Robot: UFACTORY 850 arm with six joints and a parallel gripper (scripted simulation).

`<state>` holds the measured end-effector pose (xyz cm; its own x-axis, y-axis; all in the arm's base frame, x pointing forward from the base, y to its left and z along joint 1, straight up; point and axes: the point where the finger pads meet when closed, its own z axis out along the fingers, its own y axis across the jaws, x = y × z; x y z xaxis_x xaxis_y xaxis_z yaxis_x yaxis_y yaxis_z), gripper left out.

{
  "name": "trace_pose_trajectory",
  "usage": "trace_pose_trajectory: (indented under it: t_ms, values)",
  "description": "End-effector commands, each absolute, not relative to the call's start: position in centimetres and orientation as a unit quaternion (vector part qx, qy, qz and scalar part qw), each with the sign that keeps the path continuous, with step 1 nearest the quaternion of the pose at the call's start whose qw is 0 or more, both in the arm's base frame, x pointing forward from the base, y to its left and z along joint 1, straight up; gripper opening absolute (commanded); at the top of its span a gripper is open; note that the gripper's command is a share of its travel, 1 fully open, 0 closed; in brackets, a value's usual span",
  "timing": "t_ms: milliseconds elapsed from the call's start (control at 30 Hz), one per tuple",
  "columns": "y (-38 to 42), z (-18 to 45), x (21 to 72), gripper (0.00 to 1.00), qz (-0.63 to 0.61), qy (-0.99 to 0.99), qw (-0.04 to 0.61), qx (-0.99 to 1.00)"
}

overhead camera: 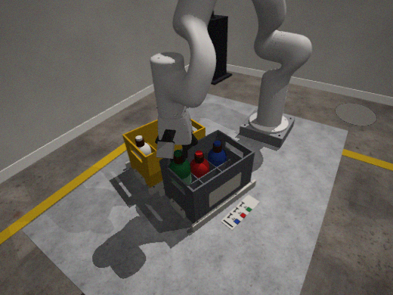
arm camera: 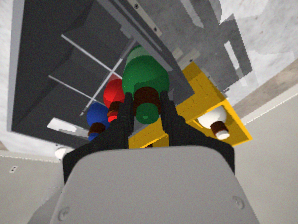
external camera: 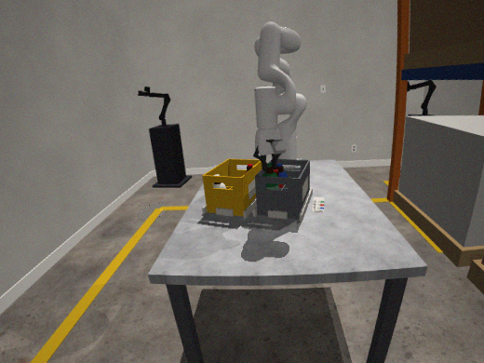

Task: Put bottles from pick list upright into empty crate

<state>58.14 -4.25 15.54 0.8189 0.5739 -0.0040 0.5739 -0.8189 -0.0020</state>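
My gripper (overhead camera: 181, 150) is shut on the neck of a green bottle (overhead camera: 180, 166), which hangs upright, not yet set down, in a corner cell of the dark grey crate (overhead camera: 209, 174). The same bottle shows between the fingers in the wrist view (arm camera: 145, 82). A red bottle (overhead camera: 199, 163) and a blue bottle (overhead camera: 217, 152) stand in the neighbouring cells of that row. The yellow crate (overhead camera: 155, 153) beside it holds a white bottle (overhead camera: 142, 145); the arm hides most of its inside. The pick list (overhead camera: 240, 212) lies by the grey crate, with green, red and blue marks.
The arm's base (overhead camera: 267, 128) stands behind the crates on the table. A black stand (external camera: 168, 154) is on the floor at the far left. A large grey box (external camera: 442, 172) and an orange rack post (external camera: 399, 93) are at the right.
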Motion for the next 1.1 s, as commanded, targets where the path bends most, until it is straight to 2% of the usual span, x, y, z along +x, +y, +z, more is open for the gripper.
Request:
trace_pose_trajectory:
  t_ms: [0,1067]
  values:
    - [-4.3,15.4,58.2,0.0,0.001,-0.301,0.0,-0.954]
    - [-4.3,13.6,58.2,0.0,0.001,-0.301,0.0,-0.954]
